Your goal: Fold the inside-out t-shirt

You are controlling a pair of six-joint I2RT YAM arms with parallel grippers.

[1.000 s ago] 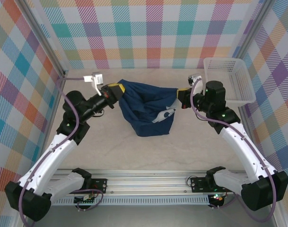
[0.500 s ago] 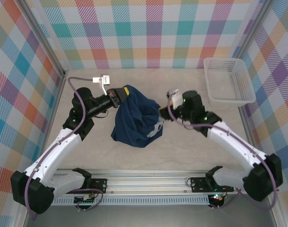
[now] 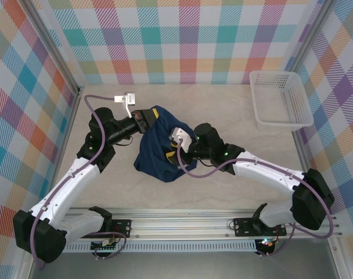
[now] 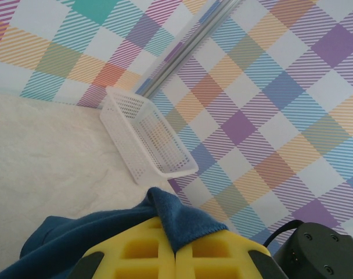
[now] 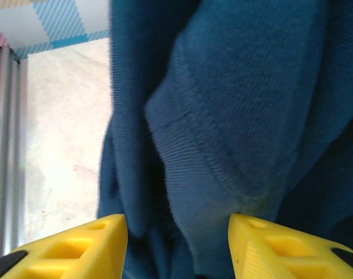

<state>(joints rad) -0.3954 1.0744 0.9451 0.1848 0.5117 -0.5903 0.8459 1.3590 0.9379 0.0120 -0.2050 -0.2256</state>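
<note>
Left wrist view had the left gripper (image 4: 175, 243) clamped shut on an edge of the navy t-shirt (image 4: 78, 241), holding it up. Facing it, the right gripper (image 5: 176, 228) stood with jaws apart, nothing pinched, cloth hanging just ahead of its fingers. Between the two, the shirt sagged in a bunch onto the table (image 3: 234, 192). No fold looked made; spreading it flat was left. A white basket (image 3: 281, 99) sat well beyond the right gripper, no obstacle; the bunched cloth itself seemed the hindrance.
</note>
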